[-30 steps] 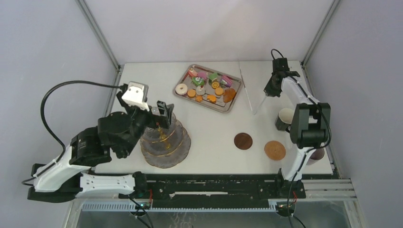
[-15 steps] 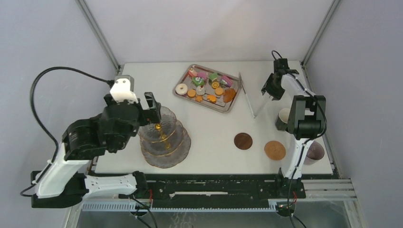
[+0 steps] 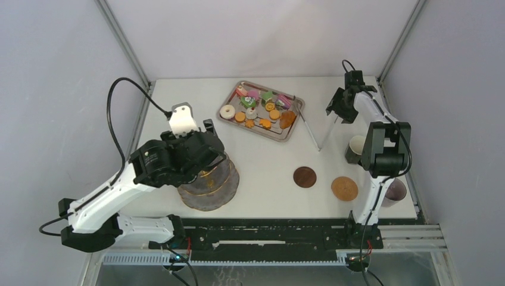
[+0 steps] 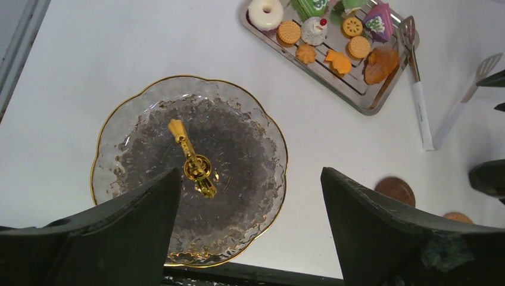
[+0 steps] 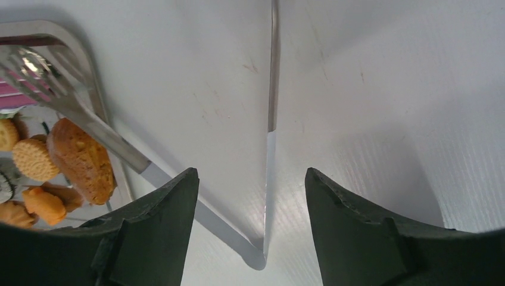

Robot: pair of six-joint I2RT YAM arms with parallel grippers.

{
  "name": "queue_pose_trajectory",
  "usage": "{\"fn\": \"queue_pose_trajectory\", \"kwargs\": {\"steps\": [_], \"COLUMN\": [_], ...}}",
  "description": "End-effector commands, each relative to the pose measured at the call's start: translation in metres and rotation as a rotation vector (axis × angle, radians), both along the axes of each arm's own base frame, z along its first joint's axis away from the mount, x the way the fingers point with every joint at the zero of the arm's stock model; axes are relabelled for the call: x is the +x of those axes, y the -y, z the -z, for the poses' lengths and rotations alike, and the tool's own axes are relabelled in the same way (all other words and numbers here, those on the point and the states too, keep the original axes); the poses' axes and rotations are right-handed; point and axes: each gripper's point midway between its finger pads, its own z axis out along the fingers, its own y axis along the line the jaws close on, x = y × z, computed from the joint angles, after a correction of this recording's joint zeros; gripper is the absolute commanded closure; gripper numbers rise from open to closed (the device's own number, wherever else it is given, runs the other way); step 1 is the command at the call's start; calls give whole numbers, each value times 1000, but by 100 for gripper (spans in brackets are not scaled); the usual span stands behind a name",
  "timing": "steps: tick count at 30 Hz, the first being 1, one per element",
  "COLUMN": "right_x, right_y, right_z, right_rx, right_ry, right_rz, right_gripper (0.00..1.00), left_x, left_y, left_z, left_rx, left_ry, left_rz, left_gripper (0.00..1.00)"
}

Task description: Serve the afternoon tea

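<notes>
The three-tier glass stand (image 3: 225, 183) with its gold pole (image 4: 192, 159) stands at the near left. My left gripper (image 3: 211, 140) (image 4: 250, 173) hovers open right above it, holding nothing. The afternoon tea lies on the steel tray (image 3: 292, 128): small colourful cakes (image 3: 267, 97), orange cookies (image 3: 240, 117) and a white donut (image 3: 227, 111). Two brown coasters (image 3: 304, 177) (image 3: 344, 188) lie at the near right. One cup (image 3: 356, 148) stands by the right arm, another cup (image 3: 396, 192) at the right edge. My right gripper (image 3: 335, 113) (image 5: 251, 173) is open above the tongs' (image 5: 271, 149) right arm.
The long metal tongs (image 3: 309, 126) lie spread in a V on the table, one arm resting on the tray's right rim (image 5: 98, 89). The right arm's base stands at the near edge. Frame posts rise at the far corners.
My right gripper has opened and let go of the tongs, which now lie on the table. The left arm has come down over the top of the stand.
</notes>
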Motion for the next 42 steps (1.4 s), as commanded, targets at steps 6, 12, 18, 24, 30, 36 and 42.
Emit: {"fn": "queue_pose_trajectory", "kwargs": {"steps": [6,12,18,24,30,36,42], "right_x": [12,7,-11,-29,-44,-55,-61], "right_y": [-7,-9,-16,-23,-38,-51,-36], "right_z": [-51,-59,-59,-70,-80,-63,-44], "right_rx": [33,41,78,61,26,-45,-87], "right_ry": [143,161,156,185,214,192,139], "right_rz": [-35,-38,-36,-42,-110,-189,-104], "right_gripper": [26,26,27,27,26,25,25], "left_x": [7,12,19,32,48,66,82], "left_y": [-25,-34,-46,-58,-75,-74,-73], "left_z": [-3,4,-4,-17,-35,-24,-18], "left_rx": [-19,30,42,91,153,156,101], "left_ry": [68,76,115,166,213,195,218], "left_rz": [-127,-149,-162,-153,-192,-179,-160], "left_gripper": [24,42,79,100,100,100,100]}}
